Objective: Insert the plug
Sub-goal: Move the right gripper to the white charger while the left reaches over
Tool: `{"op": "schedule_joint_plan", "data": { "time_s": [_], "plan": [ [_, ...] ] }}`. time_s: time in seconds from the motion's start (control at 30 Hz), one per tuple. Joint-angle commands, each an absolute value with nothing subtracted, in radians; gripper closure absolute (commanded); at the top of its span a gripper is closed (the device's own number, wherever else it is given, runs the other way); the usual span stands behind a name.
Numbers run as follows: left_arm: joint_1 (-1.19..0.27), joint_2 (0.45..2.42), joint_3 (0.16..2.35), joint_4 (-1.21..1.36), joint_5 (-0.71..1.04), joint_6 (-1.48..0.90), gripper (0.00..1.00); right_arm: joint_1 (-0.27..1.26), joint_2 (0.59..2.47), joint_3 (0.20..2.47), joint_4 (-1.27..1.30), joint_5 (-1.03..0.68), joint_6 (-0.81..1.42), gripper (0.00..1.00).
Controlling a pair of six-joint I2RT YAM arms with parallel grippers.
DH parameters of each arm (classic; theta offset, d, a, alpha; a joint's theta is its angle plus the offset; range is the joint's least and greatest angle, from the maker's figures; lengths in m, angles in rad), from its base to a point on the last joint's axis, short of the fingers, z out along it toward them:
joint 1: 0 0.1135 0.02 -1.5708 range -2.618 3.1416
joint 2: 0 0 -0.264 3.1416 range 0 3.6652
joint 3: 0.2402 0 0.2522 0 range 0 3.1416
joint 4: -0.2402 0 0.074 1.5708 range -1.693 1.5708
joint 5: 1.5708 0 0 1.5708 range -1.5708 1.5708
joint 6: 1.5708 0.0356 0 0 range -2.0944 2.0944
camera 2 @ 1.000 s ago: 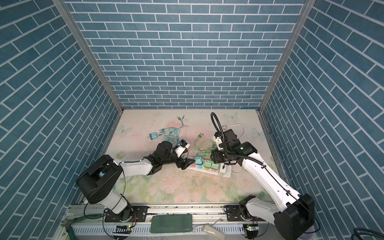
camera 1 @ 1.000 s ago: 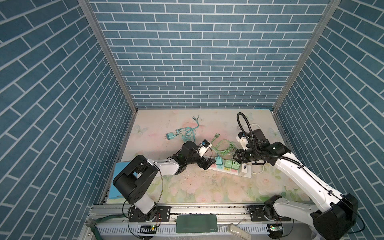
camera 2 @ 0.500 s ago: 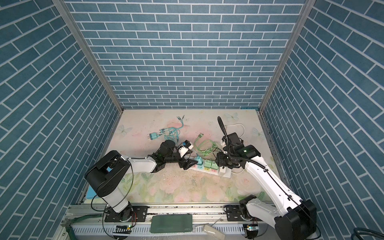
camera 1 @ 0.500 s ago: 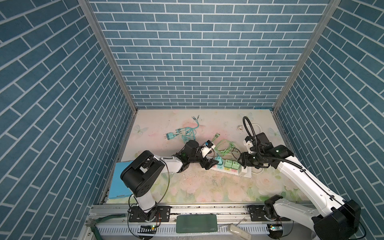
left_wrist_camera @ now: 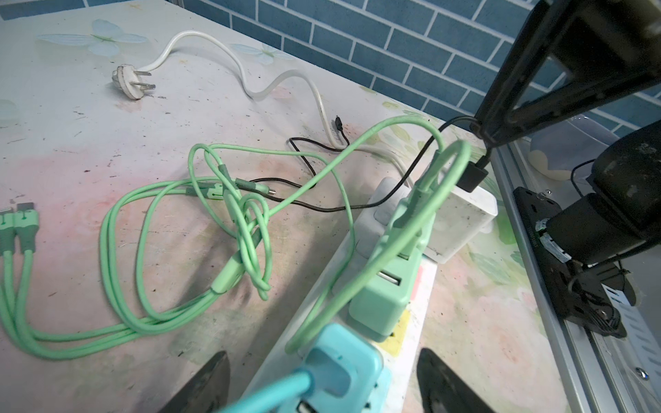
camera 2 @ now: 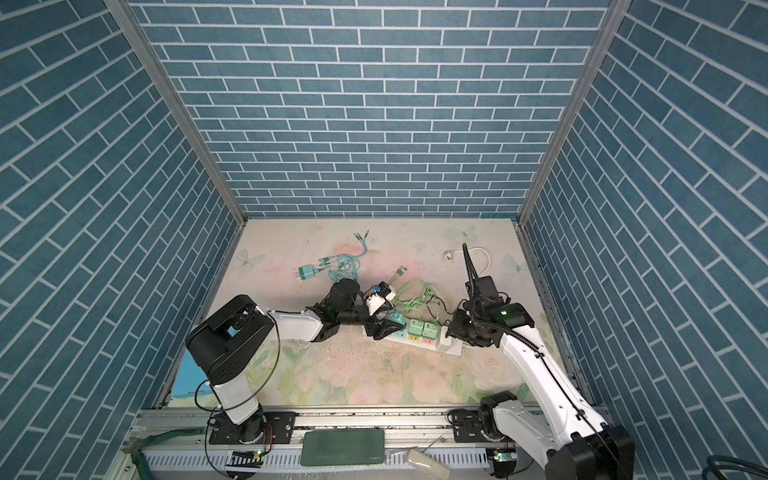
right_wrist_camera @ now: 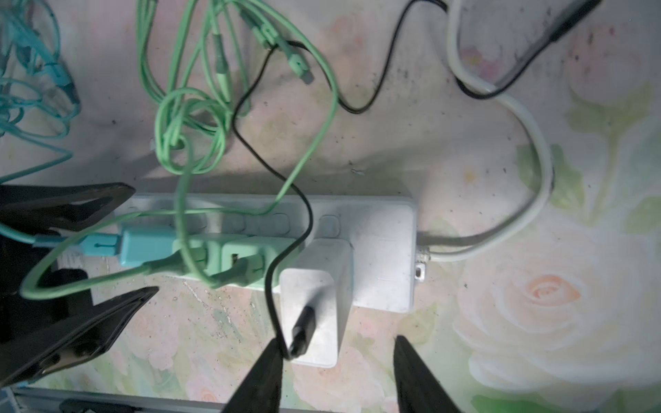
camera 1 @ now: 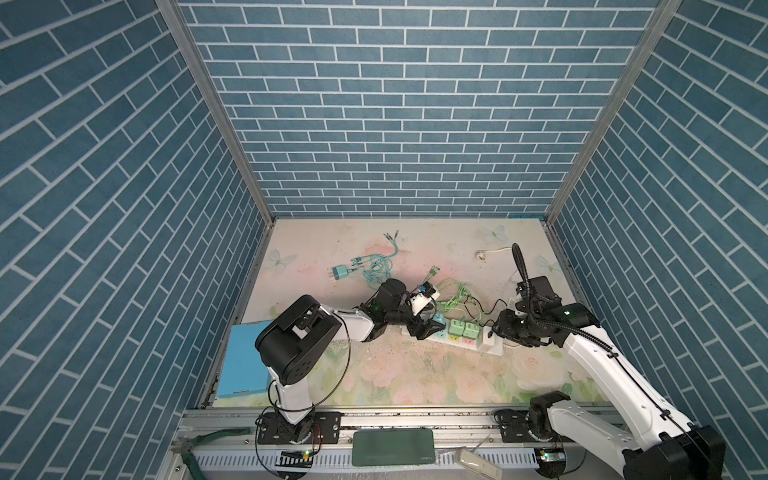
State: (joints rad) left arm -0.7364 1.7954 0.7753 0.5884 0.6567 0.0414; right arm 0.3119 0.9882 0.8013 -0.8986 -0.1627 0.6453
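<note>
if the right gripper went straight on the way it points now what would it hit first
The right gripper would likely meet the white charger on the power strip first, though depth is unclear.

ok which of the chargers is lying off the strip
The teal charger, lying alone on the table toward the back wall, prongs bare. The blue charger, green chargers and white charger all stand on the power strip.

Matt white plastic power strip (right_wrist_camera: 379, 250) lies on scuffed, floral-printed tabletop (camera 1: 415, 374).
</note>
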Motion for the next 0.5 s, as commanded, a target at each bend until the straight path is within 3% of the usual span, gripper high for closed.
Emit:
{"op": "schedule_joint_plan", "data": {
  "time_s": [0.0,0.3,0.47],
  "plan": [
    [-0.747,1.805,0.787,0.585,0.675,0.049,0.19,0.286,0.985,0.752,-0.881,-0.181,0.744,0.51],
    [-0.765,1.801,0.796,0.563,0.676,0.055,0.24,0.232,1.041,0.655,-0.79,-0.19,0.789,0.59],
    [-0.768,1.792,0.791,0.549,0.667,0.06,0.26,0.195,1.001,0.686,-0.742,-0.293,0.743,0.53]
  ]
}}
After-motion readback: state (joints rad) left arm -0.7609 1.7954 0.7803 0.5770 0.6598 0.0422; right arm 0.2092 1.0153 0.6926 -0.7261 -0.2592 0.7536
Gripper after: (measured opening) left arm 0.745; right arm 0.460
